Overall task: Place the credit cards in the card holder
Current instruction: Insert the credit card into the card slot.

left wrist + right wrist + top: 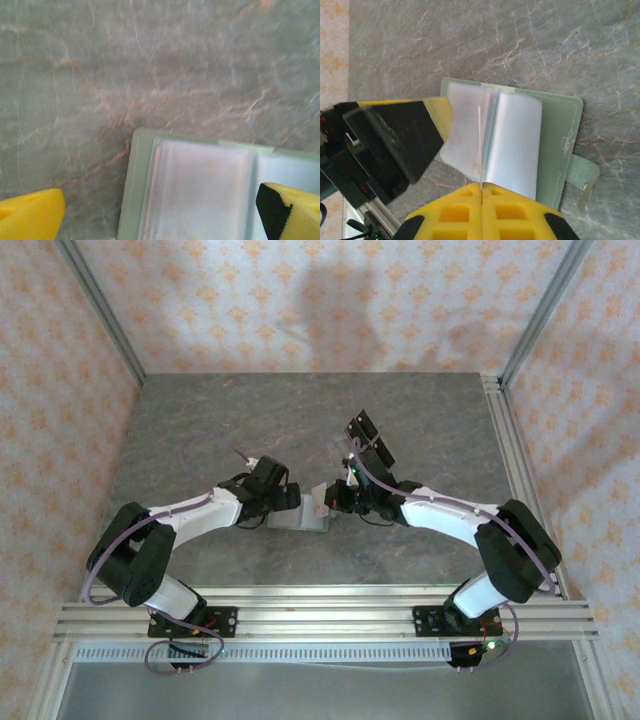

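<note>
Right gripper (481,187) pinches credit card (480,142), left gripper (160,214) crowding card holder (556,131)

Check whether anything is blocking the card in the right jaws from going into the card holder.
Nothing visible does. The right jaws are shut on the card, held edge-on over the open card holder. The left arm's finger sits over one edge of the holder, beside the card, not under it.

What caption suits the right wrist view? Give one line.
Right gripper, shut on a credit card held edge-on, poised over the open card holder.
</note>
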Controlling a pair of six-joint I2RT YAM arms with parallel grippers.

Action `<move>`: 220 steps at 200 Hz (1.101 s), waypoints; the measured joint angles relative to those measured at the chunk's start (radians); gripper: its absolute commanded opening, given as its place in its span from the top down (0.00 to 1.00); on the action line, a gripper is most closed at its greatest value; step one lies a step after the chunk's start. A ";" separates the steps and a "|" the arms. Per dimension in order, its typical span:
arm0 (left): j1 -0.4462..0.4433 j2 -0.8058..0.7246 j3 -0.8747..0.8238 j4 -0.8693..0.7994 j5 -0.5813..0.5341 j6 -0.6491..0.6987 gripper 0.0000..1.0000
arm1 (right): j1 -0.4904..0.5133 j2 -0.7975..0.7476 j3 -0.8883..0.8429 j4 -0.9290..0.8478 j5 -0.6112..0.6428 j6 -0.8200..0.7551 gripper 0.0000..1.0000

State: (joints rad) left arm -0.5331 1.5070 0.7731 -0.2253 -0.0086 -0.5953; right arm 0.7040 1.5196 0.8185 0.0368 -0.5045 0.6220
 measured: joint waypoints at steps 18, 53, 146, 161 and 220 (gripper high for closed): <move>-0.011 0.000 -0.017 -0.010 -0.004 0.008 0.00 | 0.006 0.014 -0.026 0.063 0.010 0.029 1.00; -0.015 0.001 -0.030 -0.027 -0.044 0.018 0.00 | 0.007 0.039 -0.062 0.161 0.019 0.072 1.00; -0.024 0.035 -0.033 -0.078 -0.139 -0.042 0.00 | 0.015 0.115 -0.132 0.372 0.025 0.177 1.00; -0.024 0.035 -0.037 -0.076 -0.138 -0.063 0.00 | 0.015 0.125 -0.132 0.399 0.025 0.188 1.00; -0.024 0.006 -0.072 -0.065 -0.150 -0.121 0.00 | 0.023 0.181 -0.153 0.520 0.017 0.247 1.00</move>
State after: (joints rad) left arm -0.5575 1.5131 0.7013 -0.2905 -0.1581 -0.7158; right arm 0.7269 1.7008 0.6655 0.5568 -0.4873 0.8692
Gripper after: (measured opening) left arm 0.998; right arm 0.040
